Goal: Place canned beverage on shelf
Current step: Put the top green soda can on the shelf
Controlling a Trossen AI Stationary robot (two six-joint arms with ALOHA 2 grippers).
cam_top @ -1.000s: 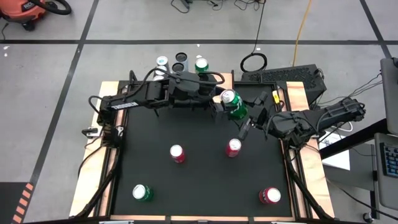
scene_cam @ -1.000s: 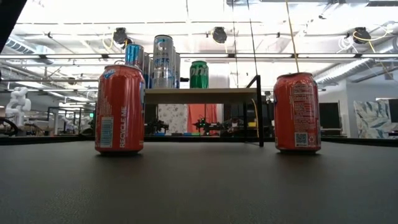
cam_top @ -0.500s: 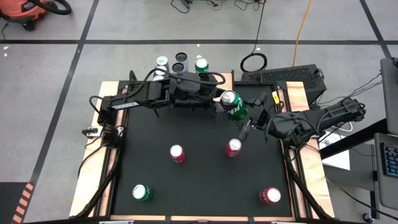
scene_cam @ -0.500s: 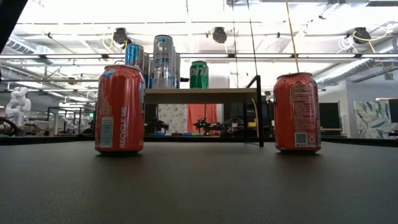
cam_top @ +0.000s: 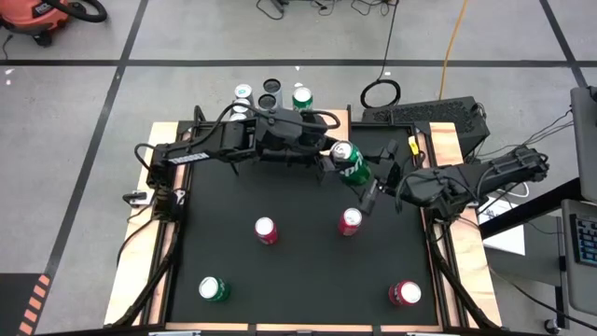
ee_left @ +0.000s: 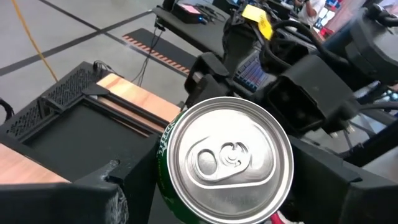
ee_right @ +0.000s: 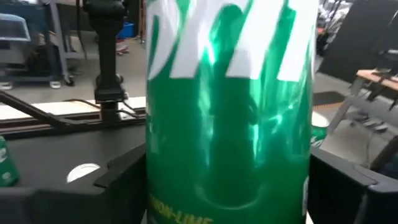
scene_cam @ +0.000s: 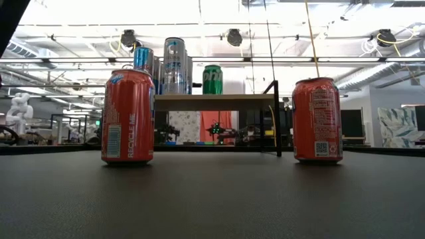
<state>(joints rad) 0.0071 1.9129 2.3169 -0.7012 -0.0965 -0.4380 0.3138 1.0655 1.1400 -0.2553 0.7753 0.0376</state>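
Note:
A green canned beverage (cam_top: 351,162) hangs tilted above the table's far middle, between my two grippers. My left gripper (cam_top: 328,159) reaches in from the table's left and is shut on it. My right gripper (cam_top: 378,175) comes from the right and stands open, with a finger on either side of the can's lower body (ee_right: 227,124). I cannot tell whether those fingers touch the can. The shelf (scene_cam: 212,101) stands at the far edge on thin black legs and carries several cans (scene_cam: 174,65). In the high view my left arm covers most of it. My left gripper pinches the green can between its two fingers, on the side wall just below the top rim (ee_left: 163,155). The fingers (ee_left: 118,193) come nearly level from the table's left. The can is lifted clear of the table, tilted, its silver top (ee_left: 230,158) facing my left wrist.
Two red cans (cam_top: 266,230) (cam_top: 350,221) stand upright mid-table, below the grippers. A green can (cam_top: 214,288) and a red can (cam_top: 404,293) stand near the front edge. Light-wood strips (cam_top: 163,140) border the black tabletop.
The green can has tipped slightly between the two grippers. Both arms have kept their place.

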